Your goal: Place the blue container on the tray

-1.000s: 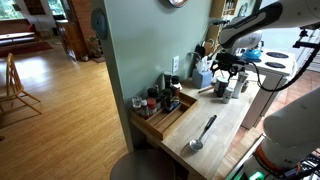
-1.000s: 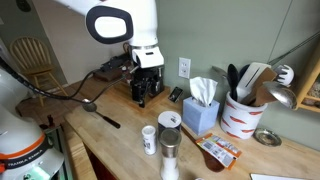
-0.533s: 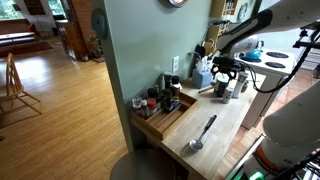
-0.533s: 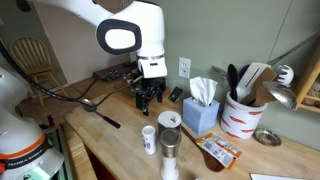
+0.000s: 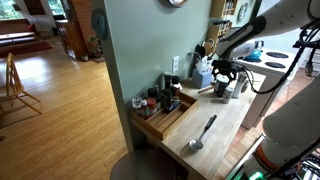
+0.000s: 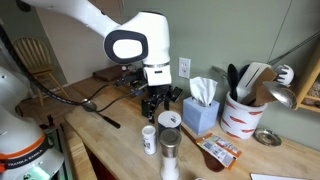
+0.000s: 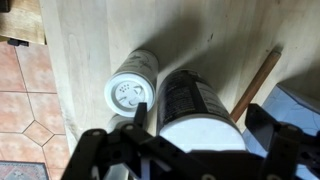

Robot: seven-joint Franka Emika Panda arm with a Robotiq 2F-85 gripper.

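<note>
At the front edge of the surface [image 6: 115,142], the blue container [image 6: 149,139] is standing upright beside a grey metal cup [image 6: 170,140], ungrasped. Above it, the fingers [image 6: 148,104] are hanging spread, gripping nothing. Farther off, the tray [image 5: 163,121] is holding spice jars [image 5: 155,100]. Judging by this, grasping and carrying are both remaining.

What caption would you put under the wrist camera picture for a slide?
Open gripper hovering over a white container and a larger dark container, side by side on a wooden countertop.
</note>
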